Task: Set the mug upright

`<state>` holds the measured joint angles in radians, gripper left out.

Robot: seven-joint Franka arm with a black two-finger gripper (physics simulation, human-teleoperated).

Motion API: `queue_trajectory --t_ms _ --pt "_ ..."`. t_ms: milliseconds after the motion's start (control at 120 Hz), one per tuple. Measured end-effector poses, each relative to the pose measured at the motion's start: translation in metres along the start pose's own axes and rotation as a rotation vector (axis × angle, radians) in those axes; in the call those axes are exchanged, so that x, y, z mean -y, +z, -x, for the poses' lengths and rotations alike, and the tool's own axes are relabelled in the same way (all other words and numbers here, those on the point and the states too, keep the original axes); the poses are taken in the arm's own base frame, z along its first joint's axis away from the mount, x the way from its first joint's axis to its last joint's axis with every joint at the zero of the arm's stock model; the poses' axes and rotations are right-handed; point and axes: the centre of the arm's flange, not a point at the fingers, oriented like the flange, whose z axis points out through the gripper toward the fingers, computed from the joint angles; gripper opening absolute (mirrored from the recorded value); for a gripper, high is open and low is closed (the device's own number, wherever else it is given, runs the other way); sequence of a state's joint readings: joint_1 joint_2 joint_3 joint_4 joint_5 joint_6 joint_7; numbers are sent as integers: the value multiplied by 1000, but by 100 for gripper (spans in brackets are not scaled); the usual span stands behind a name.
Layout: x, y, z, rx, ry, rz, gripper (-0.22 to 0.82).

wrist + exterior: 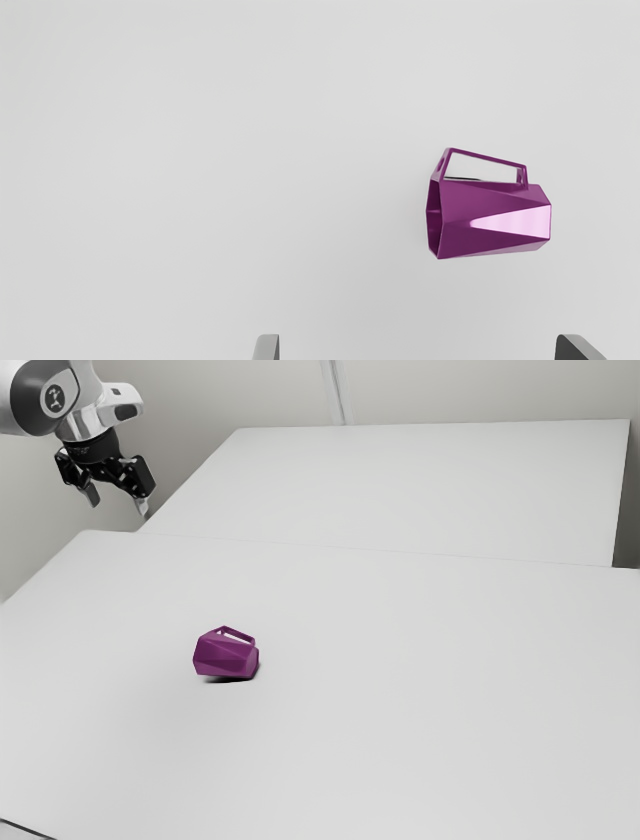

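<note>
Purple and faceted, the mug (226, 657) lies on its side on the white table (420, 730), its handle (238, 634) out to one side. Farther back, towards the exterior view's left, the gripper (118, 506) hangs open, fingers spread, well apart from the mug. Behind the table stands a pale wall (480, 385).

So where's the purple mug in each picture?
Exterior view: the mug lies on its side on the white table, left of the picture's middle.
Wrist view: past the open gripper, between its fingers' lines, nearer one finger.
Shared landmark: the gripper's two fingers.
</note>
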<state>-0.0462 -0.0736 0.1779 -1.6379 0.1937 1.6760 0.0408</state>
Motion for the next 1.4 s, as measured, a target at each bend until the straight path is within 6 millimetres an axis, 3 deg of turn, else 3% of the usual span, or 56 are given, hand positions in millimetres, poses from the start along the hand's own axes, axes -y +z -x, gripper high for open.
queue_trajectory --t_ms 217,350,508,650,817,983,1283,1400 --pt "7 5 1 4 -17 8 60" --pt "33 28 7 39 -85 74 60" --pt "91 92 21 138 -266 256 60" --pt "132 165 23 226 -411 420 61" --pt "92 233 0 316 -401 587 60" --pt "89 287 -2 364 -443 711 60" --pt "64 349 -11 384 -510 931 60" --pt "51 362 -9 398 -537 998 60"
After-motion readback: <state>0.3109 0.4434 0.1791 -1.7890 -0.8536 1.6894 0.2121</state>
